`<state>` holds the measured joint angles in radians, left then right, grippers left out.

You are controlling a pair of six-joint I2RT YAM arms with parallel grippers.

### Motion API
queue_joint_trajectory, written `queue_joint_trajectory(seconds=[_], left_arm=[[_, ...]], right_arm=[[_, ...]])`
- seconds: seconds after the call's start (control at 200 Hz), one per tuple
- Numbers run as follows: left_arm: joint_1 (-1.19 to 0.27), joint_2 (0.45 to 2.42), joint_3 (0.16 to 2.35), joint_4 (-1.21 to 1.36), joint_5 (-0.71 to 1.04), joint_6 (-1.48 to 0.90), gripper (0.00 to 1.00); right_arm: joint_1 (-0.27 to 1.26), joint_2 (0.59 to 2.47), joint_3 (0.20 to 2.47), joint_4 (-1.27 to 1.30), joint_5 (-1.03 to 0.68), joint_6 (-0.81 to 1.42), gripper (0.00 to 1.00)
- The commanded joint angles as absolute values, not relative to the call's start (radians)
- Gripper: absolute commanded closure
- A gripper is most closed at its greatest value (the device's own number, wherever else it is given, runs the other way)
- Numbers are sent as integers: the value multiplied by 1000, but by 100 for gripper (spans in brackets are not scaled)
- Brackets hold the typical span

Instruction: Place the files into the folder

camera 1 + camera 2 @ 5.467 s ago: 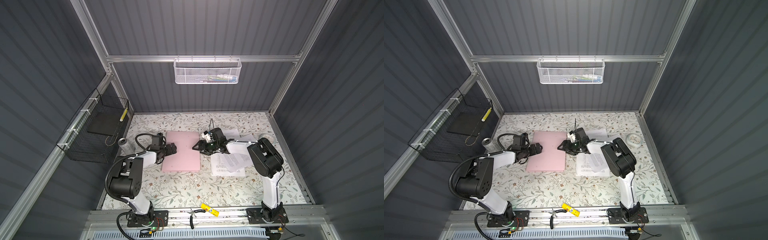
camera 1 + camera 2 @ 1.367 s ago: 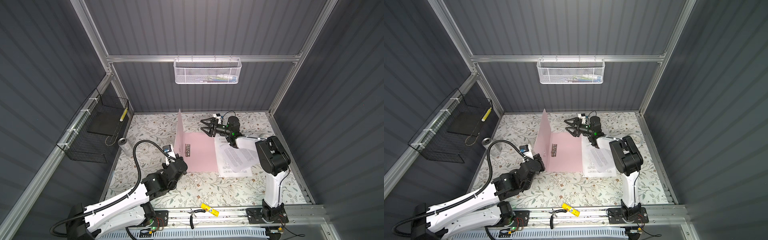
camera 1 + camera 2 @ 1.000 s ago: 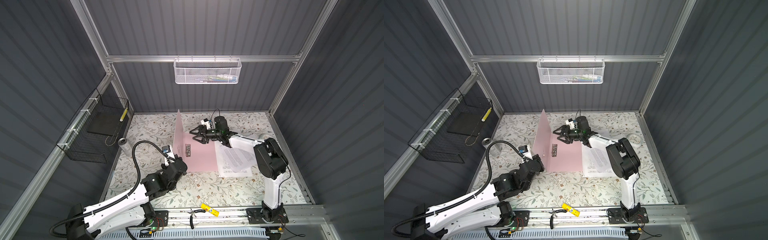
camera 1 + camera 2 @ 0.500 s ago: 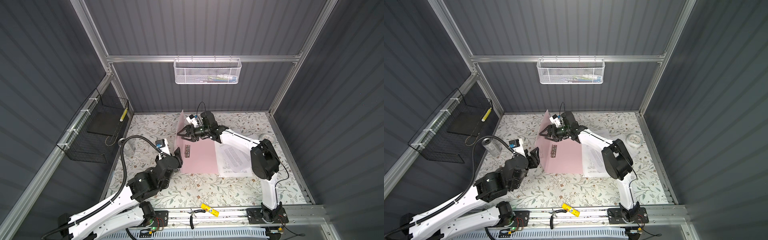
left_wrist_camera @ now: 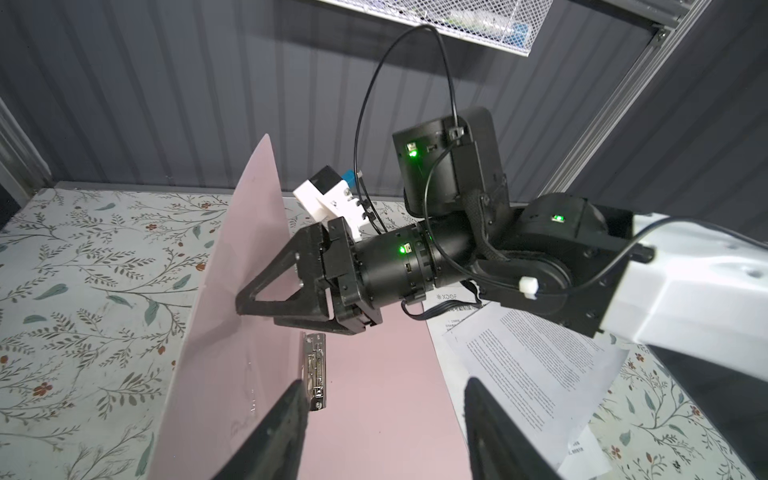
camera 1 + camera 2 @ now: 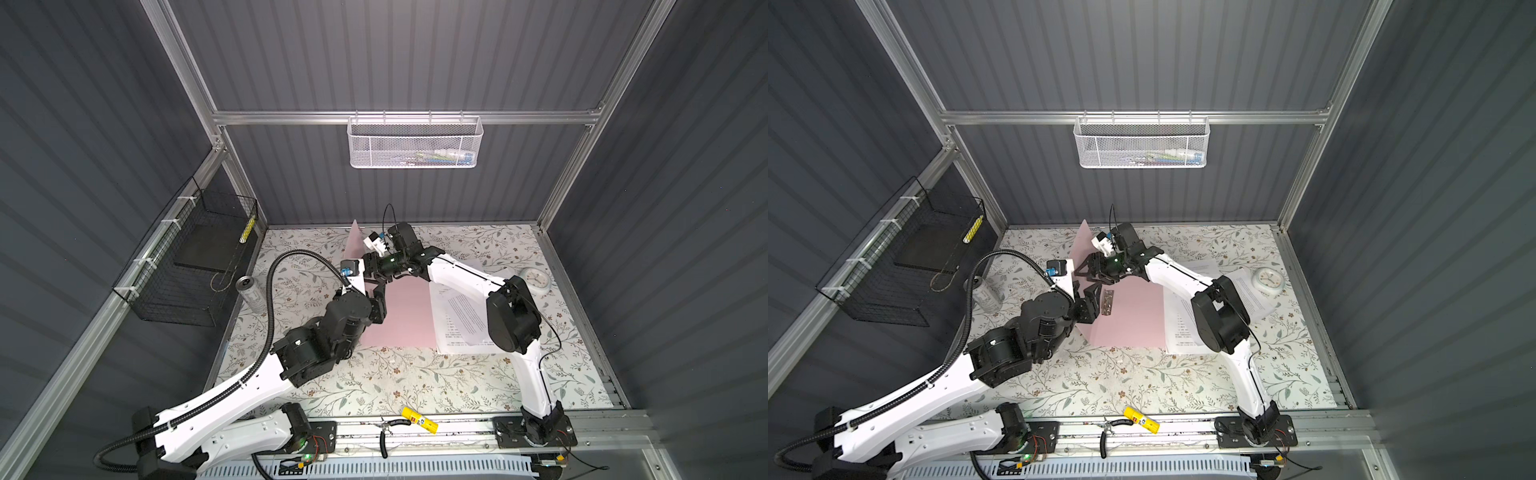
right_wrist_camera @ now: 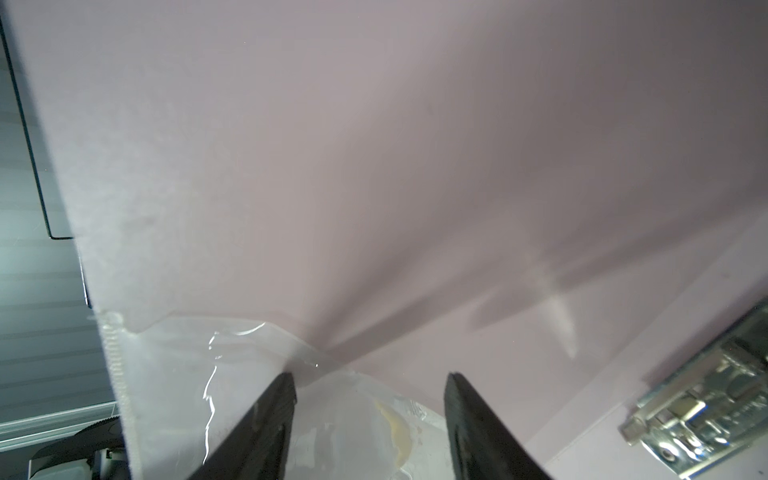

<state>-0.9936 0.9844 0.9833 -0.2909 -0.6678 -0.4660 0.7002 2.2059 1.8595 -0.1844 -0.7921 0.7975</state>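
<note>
The folder is laid open at the middle of the floral desk. Its back panel is spread flat, and its cover is stood up along the 9 o'clock edge. A metal clip is fixed inside, near the fold. The files (white printed sheets, loosely stacked) are laid just beside the folder at 3 o'clock. The right pincer is pressed tips-first against the cover's inner face, jaws moderately apart, with nothing clamped. The left pincer is held over the folder's 8 o'clock corner near the clip, jaws likewise parted and empty.
</note>
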Motion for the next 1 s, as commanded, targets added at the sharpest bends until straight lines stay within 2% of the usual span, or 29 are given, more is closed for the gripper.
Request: queue_joint_trajectory(seconds=[0.0,0.285,0.66,0.996], left_arm=[[-914,989,962,-229,-585,-457,40],[-693,1069,877,-207,-409,-533,42],[-519,1165,850,-307,-444,-683,44],[-467,1197,720,-221,-485,-811,43]], right_arm=[[706,2220,1869,-209,-787,765,40],[703,2204,1819,-194,-785,759,40],[643,2139,1606,-100,-797,781,40],[565,2124,1482,-124,-751,715,39]])
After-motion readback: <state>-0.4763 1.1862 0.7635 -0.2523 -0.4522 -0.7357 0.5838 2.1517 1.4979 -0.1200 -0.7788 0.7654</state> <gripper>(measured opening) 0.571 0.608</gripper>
